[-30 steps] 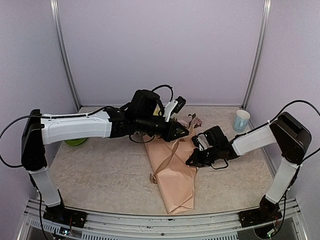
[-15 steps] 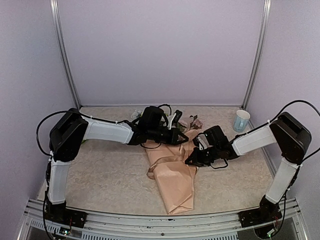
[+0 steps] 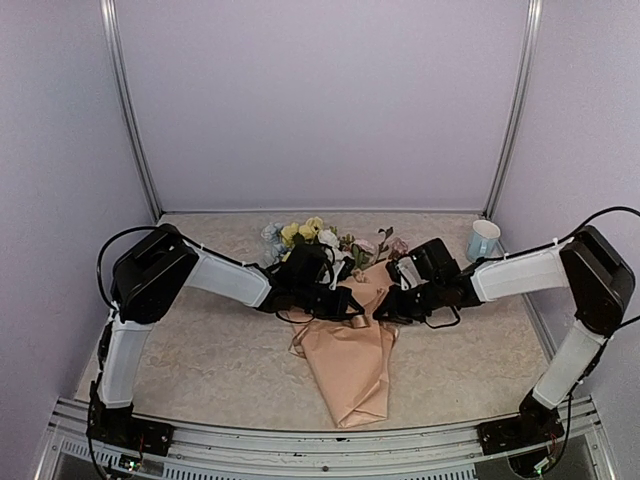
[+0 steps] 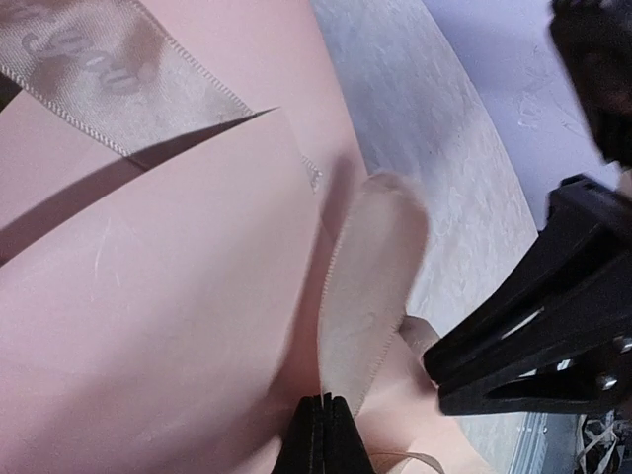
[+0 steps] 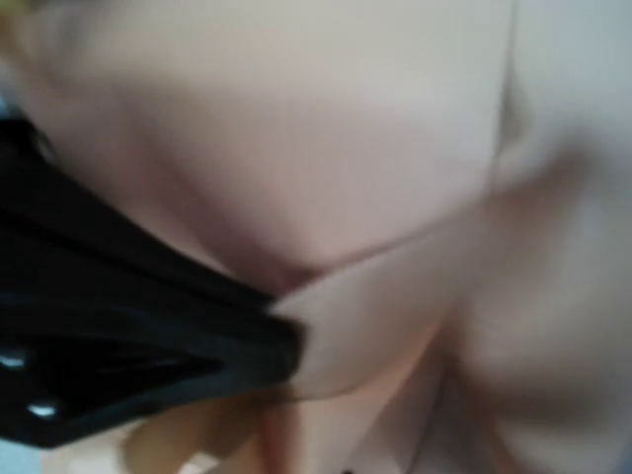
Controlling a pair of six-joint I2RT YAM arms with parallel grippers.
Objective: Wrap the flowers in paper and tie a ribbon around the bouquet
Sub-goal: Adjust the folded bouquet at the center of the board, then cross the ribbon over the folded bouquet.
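From above, bouquet (image 3: 350,355) lying on the desk (image 3: 200,340), flowers (image 3: 300,232) at its far end, left claw (image 3: 354,303) and right claw (image 3: 384,315) at its waist; left wrist, left claw pinched tight on a ribbon (image 4: 373,281) loop over pink paper (image 4: 148,316); right wrist, blurred, cannot tell right claw's opening

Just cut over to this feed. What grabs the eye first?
Both arms meet at the middle of the table over the bouquet, a peach-pink paper cone pointing at the near edge, with the flowers fanned out at its far end. The left gripper is shut on a loop of the ribbon, close to the right gripper, whose own view is too blurred to read. A pale blue cup stands in the far right corner.
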